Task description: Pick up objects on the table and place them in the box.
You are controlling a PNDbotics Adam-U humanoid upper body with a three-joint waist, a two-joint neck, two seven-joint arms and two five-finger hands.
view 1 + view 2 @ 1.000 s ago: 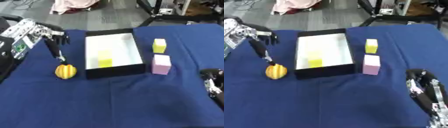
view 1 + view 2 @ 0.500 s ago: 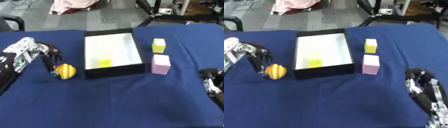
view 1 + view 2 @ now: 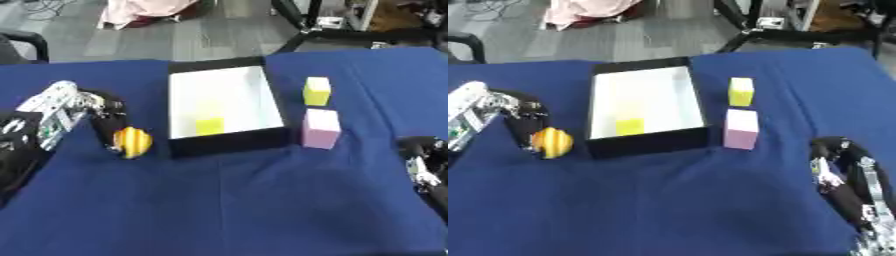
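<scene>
A yellow-orange striped round fruit (image 3: 134,142) lies on the blue table, left of the box. My left hand (image 3: 63,106) comes in from the left. Its dark fingers (image 3: 111,123) curve down against the fruit's left side, and nothing of the hand shows on the fruit's other side. The black box (image 3: 229,143) with a white inside stands at the middle and holds a small yellow cube (image 3: 208,126). To its right stand a yellow block (image 3: 317,91) and a pink block (image 3: 320,128). My right hand (image 3: 846,182) rests open at the lower right corner.
Blue cloth (image 3: 227,200) covers the whole table. Beyond the far edge is grey floor with a pink cloth heap (image 3: 140,10), a black chair (image 3: 26,40) at the left and black stand legs (image 3: 324,30) at the upper right.
My left hand has dropped from the upper left to table height beside the fruit, fingers now against its left side. The fruit, box, blocks and right hand have not moved.
</scene>
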